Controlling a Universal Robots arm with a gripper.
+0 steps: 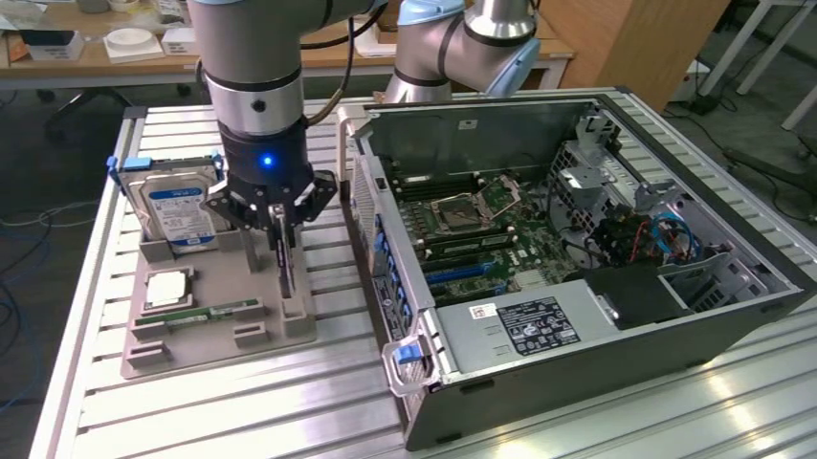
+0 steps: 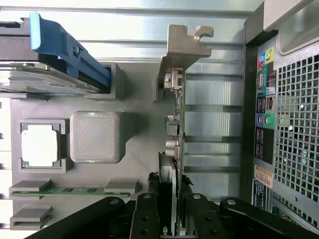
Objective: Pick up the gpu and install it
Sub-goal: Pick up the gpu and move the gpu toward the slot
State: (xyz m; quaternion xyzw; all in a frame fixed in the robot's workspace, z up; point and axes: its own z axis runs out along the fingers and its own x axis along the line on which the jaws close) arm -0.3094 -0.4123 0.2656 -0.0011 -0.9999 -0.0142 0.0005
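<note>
**Gripper:** The gripper (image 1: 281, 222) points straight down, and its fingers (image 2: 149, 216) are pinched on the top edge of the gpu (image 1: 285, 268).

**Gpu:** The card stands upright on its edge over the grey holder tray (image 1: 217, 287). Its metal bracket (image 2: 182, 47) is at the end away from the grip. I cannot tell whether its lower edge has left the tray's slot.

**Surroundings:**
- The hard drive (image 1: 176, 210) stands on the exterior view's left.
- The RAM stick (image 1: 210, 313) lies nearer the camera.
- The open computer case (image 1: 549, 382) is just beside the tray on the exterior view's right, with its motherboard (image 1: 473, 220) exposed.

**Assessment:** The step in hand appears to be pickup. The grip sits toward one end of the card, so the bracket end may sag. The lift should be vertical and slow, with no twist against the slot walls.
</note>
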